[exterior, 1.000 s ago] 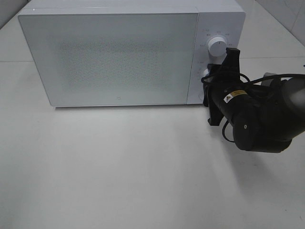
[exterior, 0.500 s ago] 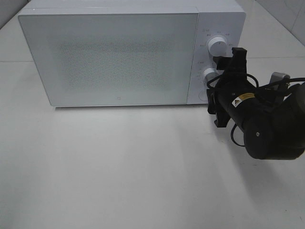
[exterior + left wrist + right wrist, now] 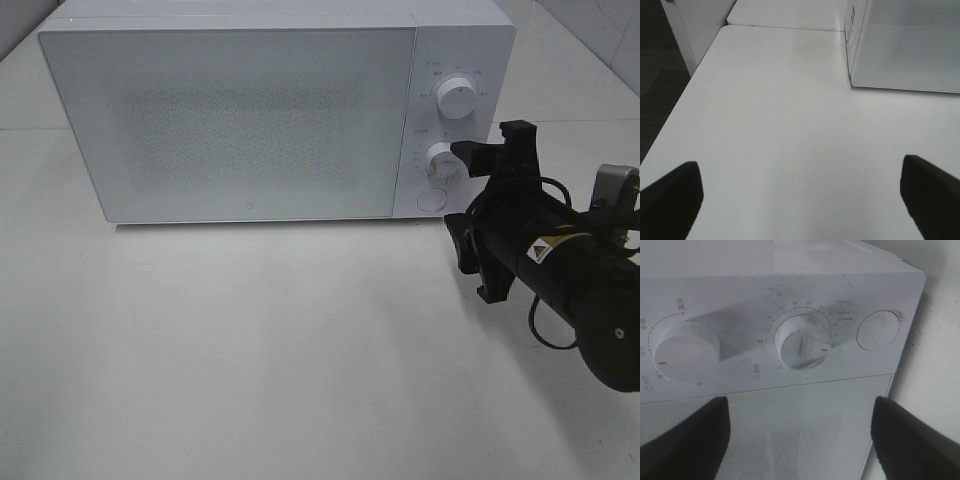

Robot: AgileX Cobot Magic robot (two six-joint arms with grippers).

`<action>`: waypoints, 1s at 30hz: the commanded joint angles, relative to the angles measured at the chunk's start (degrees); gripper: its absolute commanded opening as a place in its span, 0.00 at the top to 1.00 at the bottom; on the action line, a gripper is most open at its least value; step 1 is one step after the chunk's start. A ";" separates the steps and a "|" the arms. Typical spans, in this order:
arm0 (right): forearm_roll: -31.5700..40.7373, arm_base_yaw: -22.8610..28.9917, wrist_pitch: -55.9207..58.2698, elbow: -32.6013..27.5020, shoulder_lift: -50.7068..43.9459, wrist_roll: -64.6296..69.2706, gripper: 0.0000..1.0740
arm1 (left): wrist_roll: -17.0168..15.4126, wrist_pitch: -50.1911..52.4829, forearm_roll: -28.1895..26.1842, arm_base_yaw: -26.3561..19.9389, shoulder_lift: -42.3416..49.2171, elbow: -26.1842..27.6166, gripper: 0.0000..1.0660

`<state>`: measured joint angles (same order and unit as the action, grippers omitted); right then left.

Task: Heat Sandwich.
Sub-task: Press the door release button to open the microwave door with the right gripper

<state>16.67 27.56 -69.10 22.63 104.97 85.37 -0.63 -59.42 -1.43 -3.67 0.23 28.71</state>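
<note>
Your right tool [image 3: 462, 188] hangs released, its jaws spread wide with nothing between them, and the microwave's [image 3: 250, 110] lower dial [image 3: 802, 342] sits straight ahead of its tips, close but not touching. The upper dial [image 3: 685, 352] lies off to one side of that line and the round button [image 3: 878, 330] to the other. The sandwich shows in no view. The door [image 3: 230, 120] is shut and frosted, so you cannot tell whether the sandwich is behind it. If the dial needs another turn, the right arm is by far the nearer. Your left tool [image 3: 800, 195] is also released and empty, with the microwave's far corner well ahead of it. The table [image 3: 250, 350] beneath both tools is flat, white and bare, so there is free room to draw back.
</note>
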 commanded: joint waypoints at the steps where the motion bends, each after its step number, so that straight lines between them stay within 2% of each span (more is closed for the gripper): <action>1: -3.15 -0.29 -5.04 -2.41 -3.15 -1.78 0.29 | 0.06 0.17 -0.46 0.00 1.43 -0.29 0.07; 5: -6.07 -0.29 1.38 -4.30 -7.28 -5.50 0.29 | 0.06 0.17 -0.46 0.00 1.43 -0.29 0.07; 7: -7.45 -0.29 6.02 -4.64 -9.63 -8.08 0.29 | 0.06 0.17 -0.46 0.00 1.43 -0.29 0.07; 9: -9.63 -0.29 15.58 -4.64 -14.09 -13.29 0.29 | 0.06 0.17 -0.46 0.00 1.43 -0.29 0.07; 10: -9.63 -0.29 15.58 -4.64 -14.09 -13.29 0.29 | 0.06 0.17 -0.46 0.00 1.43 -0.29 0.07; 12: -10.43 -0.29 25.90 -4.64 -18.56 -20.23 0.29 | 0.06 0.17 -0.46 0.00 1.43 -0.29 0.07; 15: -10.43 -0.29 32.09 -4.58 -21.54 -25.55 0.29 | 0.06 0.17 -0.46 0.00 1.43 -0.29 0.07; 19: -10.31 -0.29 47.61 -4.53 -29.45 -39.88 0.29 | 0.06 0.17 -0.46 0.00 1.43 -0.29 0.07; 21: -10.14 -0.29 50.31 -4.53 -31.00 -43.03 0.29 | 0.06 0.17 -0.46 0.00 1.43 -0.29 0.07; 24: -10.14 -0.29 62.74 -2.58 -35.75 -54.55 0.29 | 0.06 0.17 -0.46 0.00 1.43 -0.29 0.07; 25: -10.14 -0.29 62.74 -2.58 -35.75 -54.55 0.29 | 0.06 0.17 -0.46 0.00 1.43 -0.29 0.07; 27: -10.37 -0.29 74.94 0.69 -38.50 -63.43 0.29 | 0.06 0.17 -0.46 0.00 1.43 -0.29 0.07; 30: -11.00 -0.29 81.47 2.98 -39.82 -67.78 0.29 | 0.06 0.17 -0.46 0.00 1.43 -0.29 0.07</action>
<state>6.07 27.50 9.11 25.15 65.72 20.97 -0.63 -59.42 -1.43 -3.67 0.23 28.71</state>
